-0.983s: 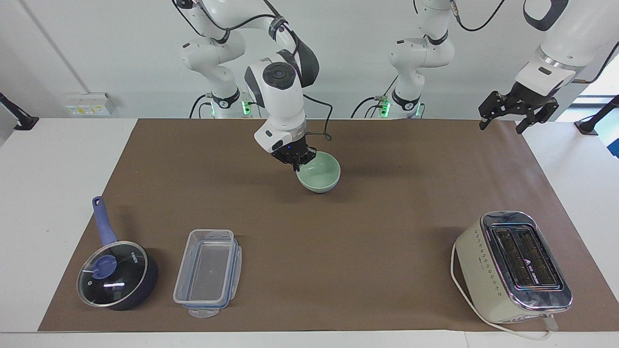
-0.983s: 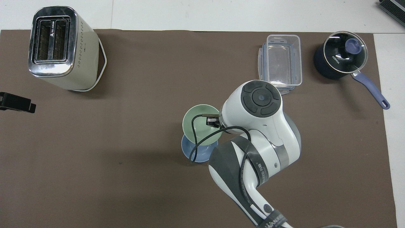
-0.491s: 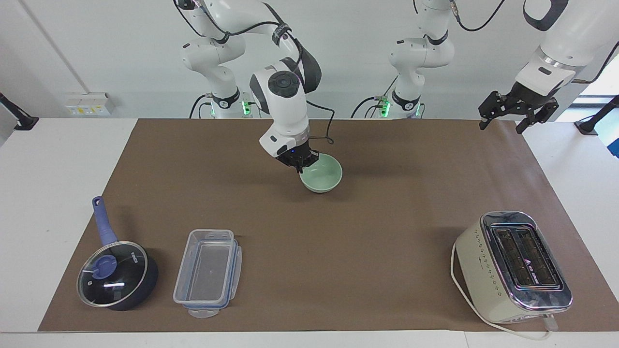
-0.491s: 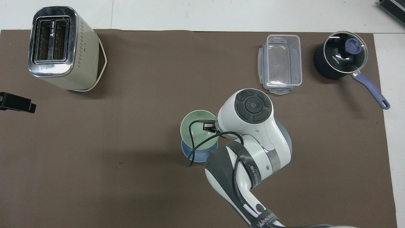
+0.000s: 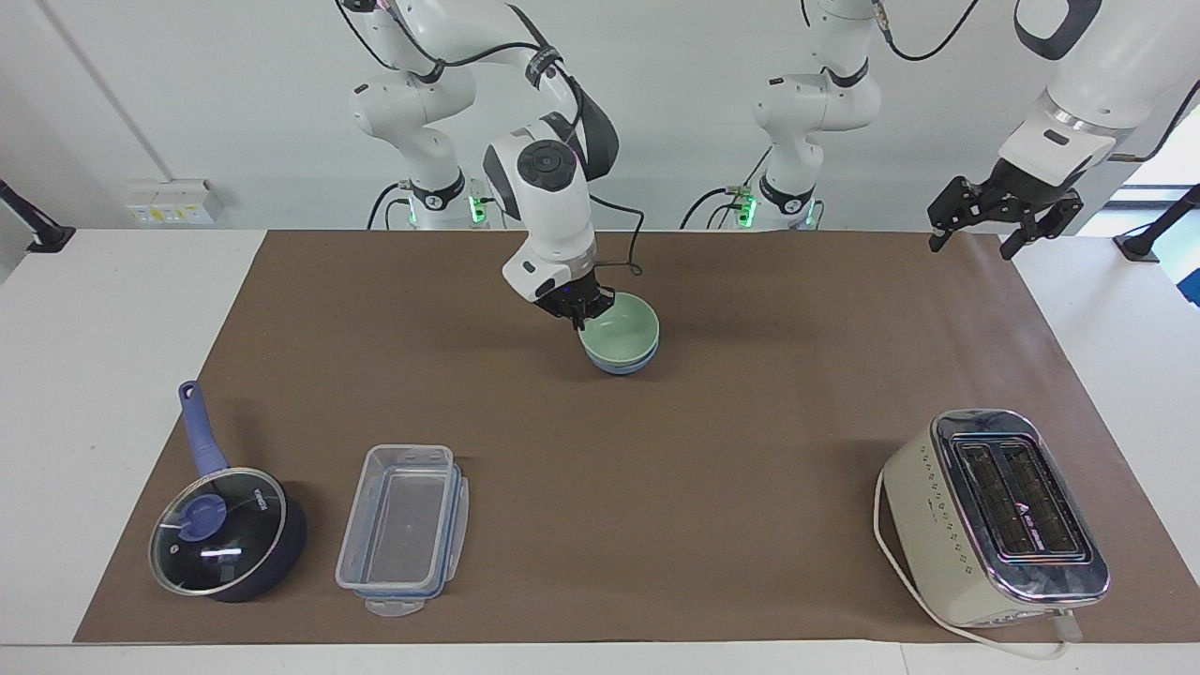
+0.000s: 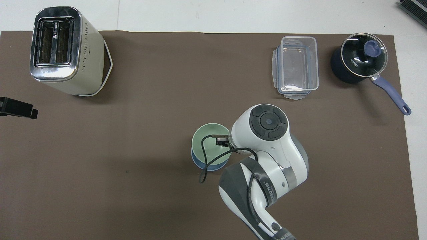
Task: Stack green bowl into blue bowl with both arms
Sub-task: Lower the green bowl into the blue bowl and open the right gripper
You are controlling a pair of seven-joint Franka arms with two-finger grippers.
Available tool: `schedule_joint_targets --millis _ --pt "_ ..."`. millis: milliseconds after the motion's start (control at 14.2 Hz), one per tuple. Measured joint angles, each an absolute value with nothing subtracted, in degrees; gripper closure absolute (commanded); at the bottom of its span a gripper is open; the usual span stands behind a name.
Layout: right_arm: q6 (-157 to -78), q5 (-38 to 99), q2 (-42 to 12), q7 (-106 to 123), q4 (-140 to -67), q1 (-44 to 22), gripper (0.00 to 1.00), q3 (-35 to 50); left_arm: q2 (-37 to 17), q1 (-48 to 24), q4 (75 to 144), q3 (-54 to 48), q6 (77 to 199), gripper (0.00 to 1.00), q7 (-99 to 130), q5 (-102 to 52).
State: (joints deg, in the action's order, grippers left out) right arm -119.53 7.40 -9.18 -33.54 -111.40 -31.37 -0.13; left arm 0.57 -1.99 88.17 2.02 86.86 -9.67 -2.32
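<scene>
I see the right tool (image 5: 583,314) clamped on the rim of the small pale mint-green bowl (image 5: 622,333), which is being lowered toward the small light periwinkle-blue bowl (image 5: 621,364) near the middle of the brown-covered tabletop (image 5: 712,450). In the overhead view only a blue crescent (image 6: 206,164) shows under the green bowl (image 6: 208,141). My left tool (image 5: 998,217) waits with fingers spread wide, holding nothing, raised over the tabletop's corner at the left arm's end. The cream two-slot toaster (image 5: 994,516) stands well apart.
</scene>
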Motion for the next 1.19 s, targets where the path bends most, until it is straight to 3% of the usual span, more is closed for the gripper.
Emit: schedule_joint_targets --millis 1194 --pt "-126.76 7.54 -9.23 -31.71 -116.50 -32.70 1.00 0.00 0.57 -1.99 88.17 2.02 86.86 0.00 -9.63 -2.32"
